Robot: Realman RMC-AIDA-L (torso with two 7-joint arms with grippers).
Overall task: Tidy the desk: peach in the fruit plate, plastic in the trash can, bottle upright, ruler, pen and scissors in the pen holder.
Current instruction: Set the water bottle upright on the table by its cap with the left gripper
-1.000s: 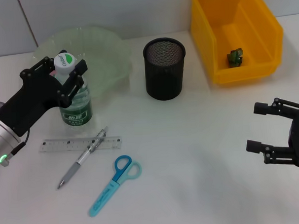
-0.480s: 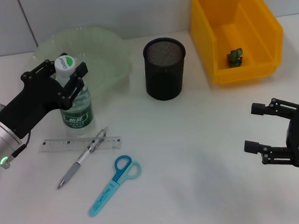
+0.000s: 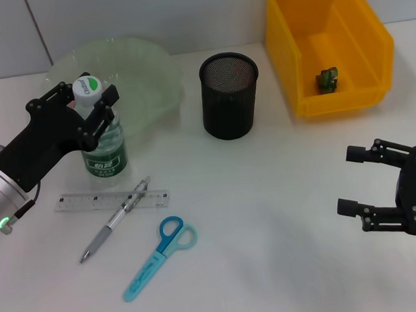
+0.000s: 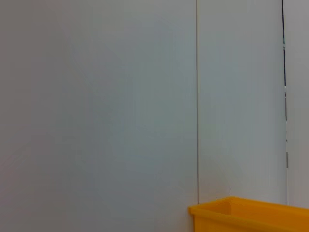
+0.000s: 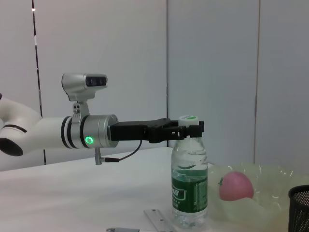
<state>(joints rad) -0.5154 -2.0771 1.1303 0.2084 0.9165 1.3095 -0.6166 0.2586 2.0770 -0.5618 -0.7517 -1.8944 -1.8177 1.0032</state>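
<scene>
The clear bottle with a green label stands upright on the desk by the fruit plate. My left gripper is shut on its neck just under the white cap; the right wrist view shows this grip on the bottle. A pink peach lies in the plate. The ruler, the pen across it and the blue scissors lie flat in front of the bottle. The black mesh pen holder stands mid-desk. Green plastic lies in the yellow trash can. My right gripper hovers open at the front right.
The white desk stretches bare between the scissors and the right gripper. A grey panelled wall backs the desk. In the left wrist view only the wall and the trash can rim show.
The left gripper and the bottle have hardly moved. The right gripper has drifted a little to the left.
</scene>
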